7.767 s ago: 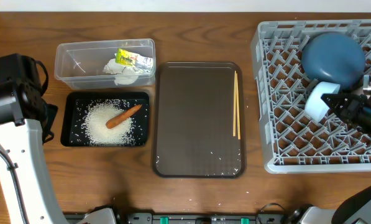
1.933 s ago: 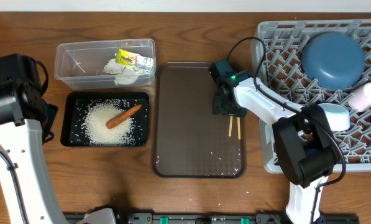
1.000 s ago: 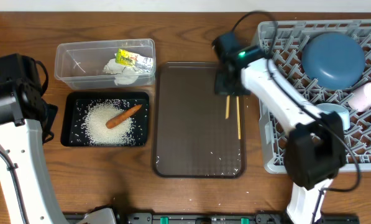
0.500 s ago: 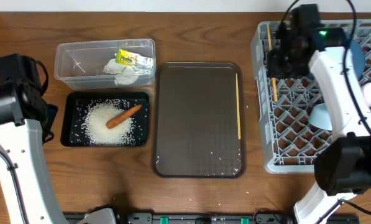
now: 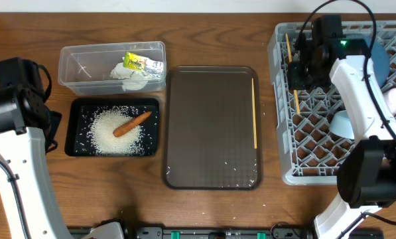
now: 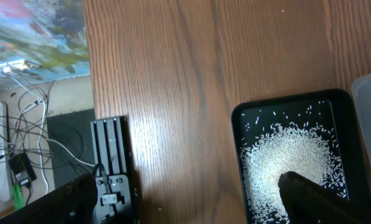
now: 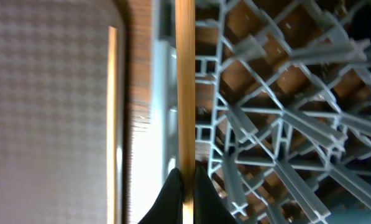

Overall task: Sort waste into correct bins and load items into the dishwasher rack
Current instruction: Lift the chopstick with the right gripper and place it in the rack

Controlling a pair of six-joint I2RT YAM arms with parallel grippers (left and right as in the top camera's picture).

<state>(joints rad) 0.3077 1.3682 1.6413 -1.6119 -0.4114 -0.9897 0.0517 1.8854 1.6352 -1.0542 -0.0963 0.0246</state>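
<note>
Closest to its wrist camera, the right gripper [image 7: 184,186] is pinched tight on one chopstick [image 7: 184,87], carried level over the tray-side edge of the dishwasher rack [image 7: 266,124], probably so it lies across the lattice rather than dropping through. Just beyond, the second chopstick [image 5: 254,113] lies along the right edge of the brown tray [image 5: 211,133]. Farthest off, rice [image 5: 111,136] and carrot [image 5: 132,124] sit in the black tray [image 5: 69,133], and tissue [image 5: 132,78] and wrapper [image 5: 141,63] in the clear tub [image 5: 78,66]. The left gripper [image 6: 186,180] hangs spread and empty beside them.
</note>
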